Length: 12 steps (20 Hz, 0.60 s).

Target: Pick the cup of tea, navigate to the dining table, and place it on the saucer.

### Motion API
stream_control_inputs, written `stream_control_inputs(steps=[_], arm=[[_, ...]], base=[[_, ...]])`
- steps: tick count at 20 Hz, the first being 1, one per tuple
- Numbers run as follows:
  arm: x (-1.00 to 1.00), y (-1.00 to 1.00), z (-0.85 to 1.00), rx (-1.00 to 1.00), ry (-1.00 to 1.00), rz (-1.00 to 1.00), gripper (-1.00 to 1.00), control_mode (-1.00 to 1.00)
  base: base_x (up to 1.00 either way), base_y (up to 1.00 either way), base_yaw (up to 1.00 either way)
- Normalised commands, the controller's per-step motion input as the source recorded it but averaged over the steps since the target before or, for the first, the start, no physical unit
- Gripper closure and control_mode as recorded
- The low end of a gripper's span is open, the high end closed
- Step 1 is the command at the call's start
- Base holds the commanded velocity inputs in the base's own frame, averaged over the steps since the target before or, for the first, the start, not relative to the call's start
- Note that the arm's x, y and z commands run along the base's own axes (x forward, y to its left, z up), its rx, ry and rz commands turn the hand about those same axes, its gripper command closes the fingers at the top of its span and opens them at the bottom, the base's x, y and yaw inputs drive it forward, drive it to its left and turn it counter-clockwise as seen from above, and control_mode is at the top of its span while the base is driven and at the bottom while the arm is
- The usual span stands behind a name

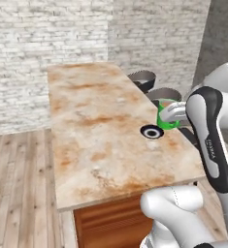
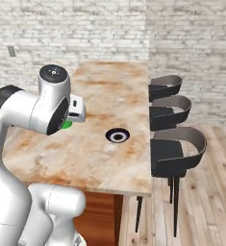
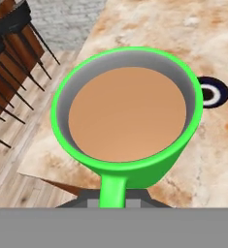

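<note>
The gripper (image 3: 113,199) is clamped on the handle of the cup of tea (image 3: 127,114), holding it upright in the air over the dining table (image 1: 93,140), with the brown tea standing close under the green rim. In the left base view the cup (image 1: 168,117) appears over the table's long edge on the chair side, but hangs nearer the robot than the saucer (image 1: 152,131), which lies on the stone top near that edge and toward the near end. In the hand view the saucer (image 3: 212,92) sits off to one side of the cup, not beneath it, so lowering from here would likely set the cup on bare stone or half on the saucer's rim, where it could tip. Any roll of the wrist while shifting across risks slopping tea over the rim. A grip on the handle alone may also let the cup swing, and the table's edge and the dark chairs (image 2: 174,151) are near.
</note>
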Motion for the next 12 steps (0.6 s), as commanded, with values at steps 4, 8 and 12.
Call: stream_control_inputs(steps=[4, 8, 12], arm=[[0.00, 0.00, 0.00, 0.00, 0.00, 0.00, 1.00, 1.00], [0.00, 0.00, 0.00, 0.00, 0.00, 0.00, 1.00, 1.00], [0.00, 0.00, 0.00, 0.00, 0.00, 0.00, 1.00, 1.00]], base=[[0.34, -0.68, 0.18], [0.43, -0.78, 0.13], [0.68, -0.55, 0.10]])
